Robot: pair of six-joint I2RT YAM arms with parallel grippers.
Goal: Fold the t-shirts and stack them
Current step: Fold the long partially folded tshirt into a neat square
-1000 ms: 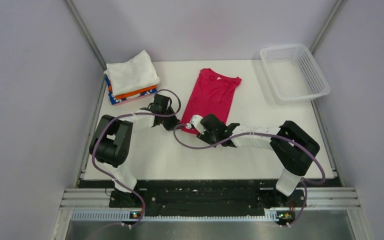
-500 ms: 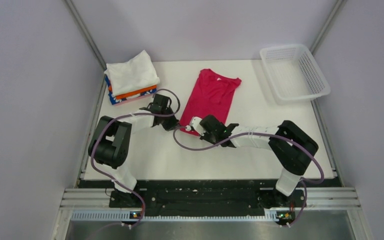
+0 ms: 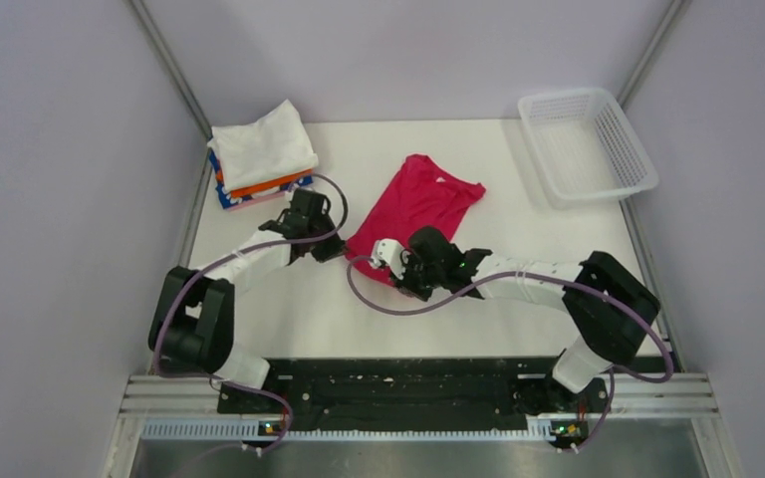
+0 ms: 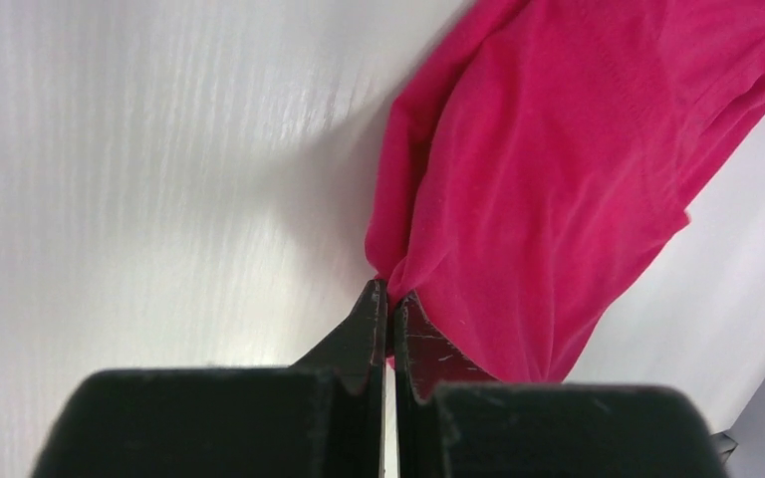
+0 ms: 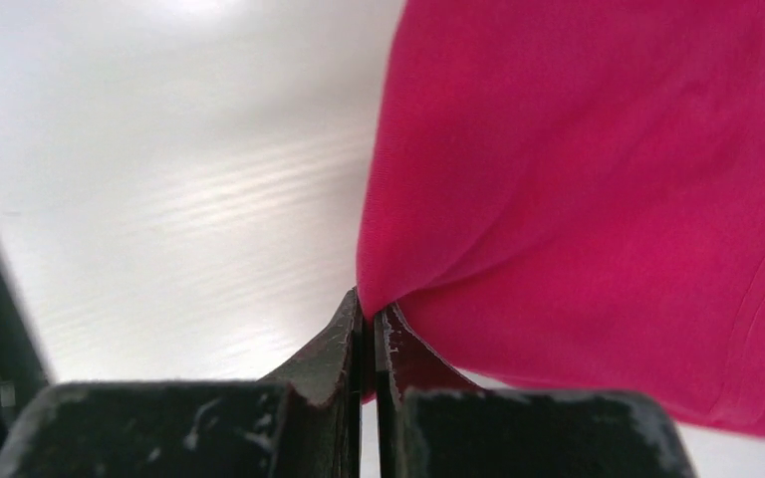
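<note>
The crimson-pink t-shirt lies mid-table, partly folded and skewed, with a small white neck tag. My left gripper is shut on its near-left hem corner; the left wrist view shows the cloth pinched between the closed fingertips. My right gripper is shut on the near hem; the right wrist view shows the cloth pinched at the fingertips. A stack of folded t-shirts, white on top with orange and blue-patterned below, sits at the far left.
A white plastic mesh basket stands at the far right corner. Grey walls close in the left, right and back. Purple cables loop from both wrists over the white table.
Both grippers have pulled the shirt's near hem slightly leftward and toward me; the shirt has rotated and shifted a little, its collar still pointing to the far side. The left arm's base link has swung left.
</note>
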